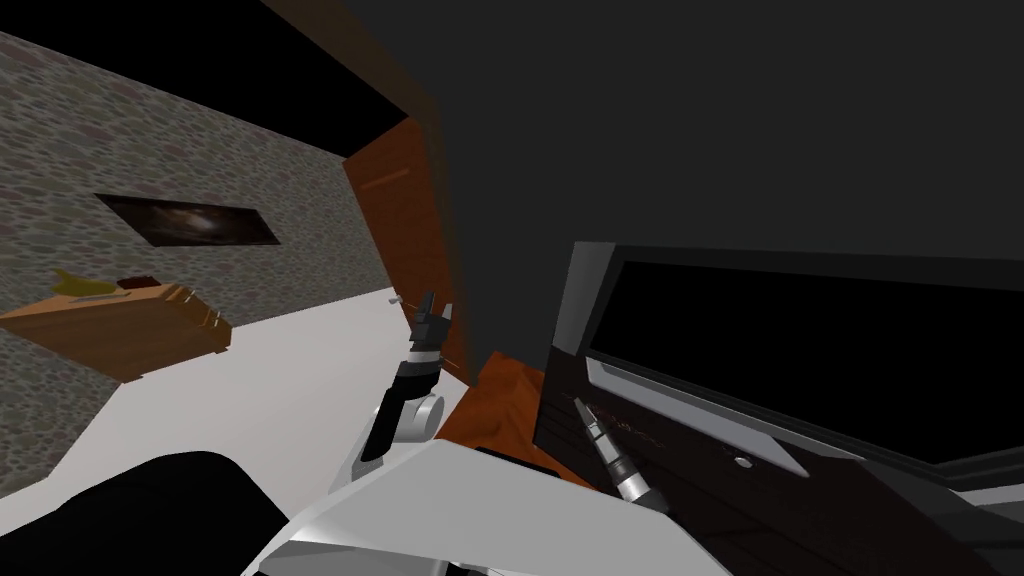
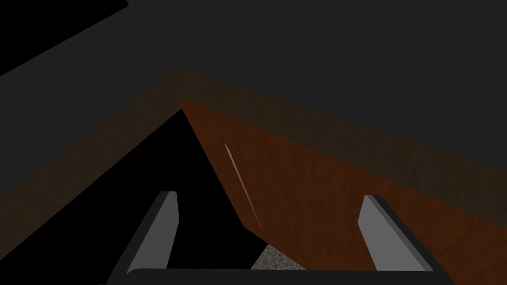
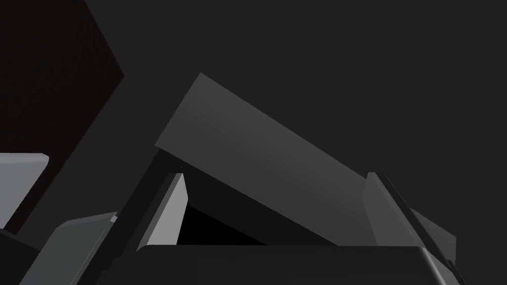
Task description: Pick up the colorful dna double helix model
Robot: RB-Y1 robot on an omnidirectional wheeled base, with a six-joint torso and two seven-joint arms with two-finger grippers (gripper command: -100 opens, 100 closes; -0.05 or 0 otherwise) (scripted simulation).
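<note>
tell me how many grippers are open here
2. The left gripper is raised in front of the brown door. The right gripper is low, beside the screen. Both are open, and none seems hidden.

Door (image 1: 405, 225) left of screen (image 1: 820, 350), table (image 1: 130, 345) far left

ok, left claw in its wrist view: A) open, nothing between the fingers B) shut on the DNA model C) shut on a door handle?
A: the left claw has its fingers standing wide apart, gripping nothing, with the reddish-brown door beyond them.
</note>
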